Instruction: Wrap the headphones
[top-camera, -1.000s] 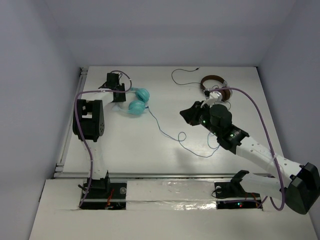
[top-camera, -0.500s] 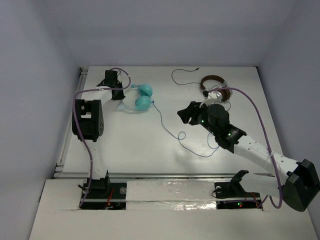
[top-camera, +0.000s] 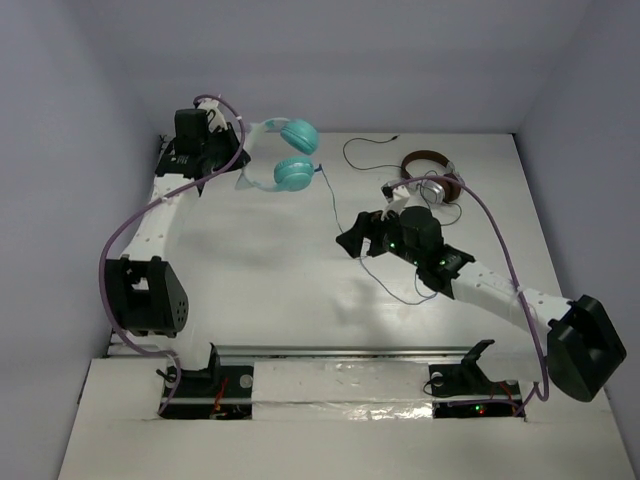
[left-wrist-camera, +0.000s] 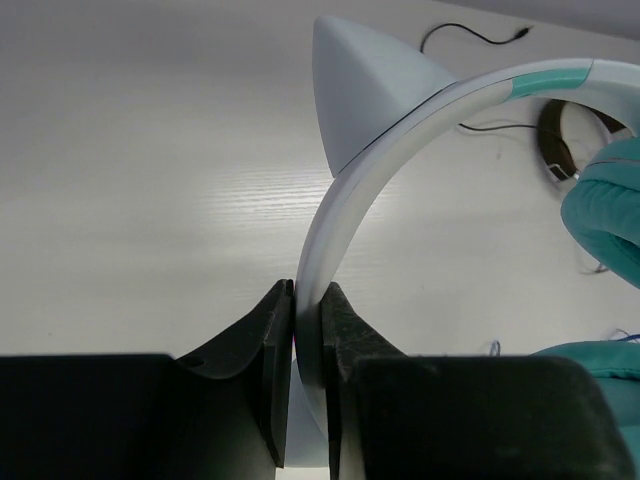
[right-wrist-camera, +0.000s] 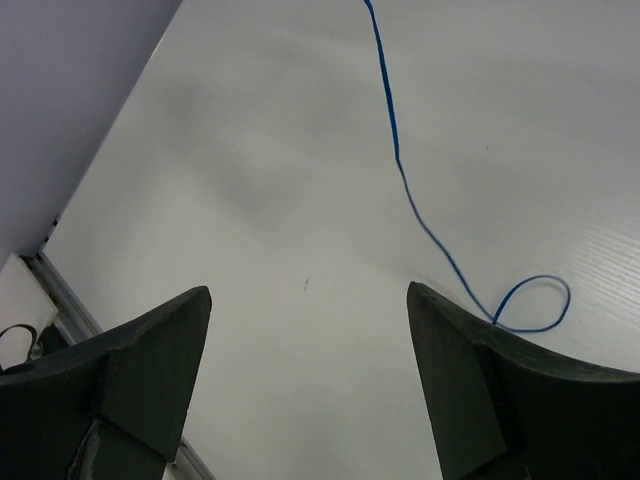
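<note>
The headphones (top-camera: 293, 172), with teal ear cups and a pale headband (left-wrist-camera: 400, 120), hang lifted above the table's far left. My left gripper (top-camera: 236, 150) is shut on the headband, pinched between both fingers (left-wrist-camera: 308, 300). A cat-ear point sticks out of the band, and a teal cup (left-wrist-camera: 608, 200) shows at the right. The thin blue cable (top-camera: 338, 212) trails from the cups down to the table toward my right gripper (top-camera: 350, 243). That gripper (right-wrist-camera: 308, 292) stands open above the bare tabletop. The cable (right-wrist-camera: 395, 150) and its small loop lie just beyond the tip of its right finger.
Brown-and-silver headphones (top-camera: 432, 176) lie at the far right of the table, their black cable (top-camera: 365, 150) curling toward the back wall. A wall and a rail (top-camera: 160, 160) run close along the left edge beside my left arm.
My left arm closed on the headband and raised the headphones up and toward the back. My right gripper opened wide and shifted left along the blue cable.
</note>
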